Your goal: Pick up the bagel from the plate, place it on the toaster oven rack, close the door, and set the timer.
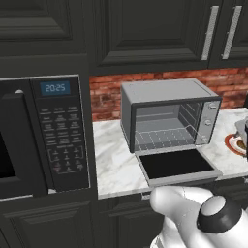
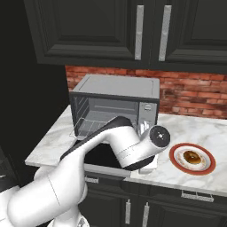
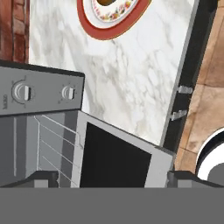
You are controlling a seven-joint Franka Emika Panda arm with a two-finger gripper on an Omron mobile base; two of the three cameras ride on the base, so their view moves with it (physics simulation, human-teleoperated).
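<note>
Nearest the left base camera is my own white arm (image 1: pixel 193 218) with its dark joint cap, rising at the lower right. Beyond it one boxy grey metal toaster oven (image 1: pixel 169 114) stands on the white marbled bench (image 1: pixel 114 164), its one drop-down door with dark glass (image 1: pixel 177 164) lying open and flat toward me. Inside, one thin silver wire rack (image 1: pixel 162 138) spans the cavity and is bare. I count three round knobs (image 1: pixel 209 122) down the right panel. One black built-in microwave with a keypad (image 1: pixel 60 135) sits to the left, and one round white plate with a red-orange rim (image 1: pixel 236 144) is cut by the right edge.

From the right base camera, my arm crosses in front of the open door (image 2: pixel 99 155). The plate (image 2: pixel 208 166) lies on the bench to the right of the oven (image 2: pixel 115 99), apart from it, and carries one small golden-brown bagel ring (image 2: pixel 191 156) at its middle.

Through the hand camera, my pincer (image 3: pixel 111 178) shows two dark fingertips (image 3: pixel 41 178) set wide apart with nothing between them, hanging above the open door (image 3: pixel 116 164). Two knobs (image 3: pixel 22 92) show here; the plate (image 3: pixel 109 30) and a sliver of bagel (image 3: pixel 106 2) sit at the top edge.
</note>
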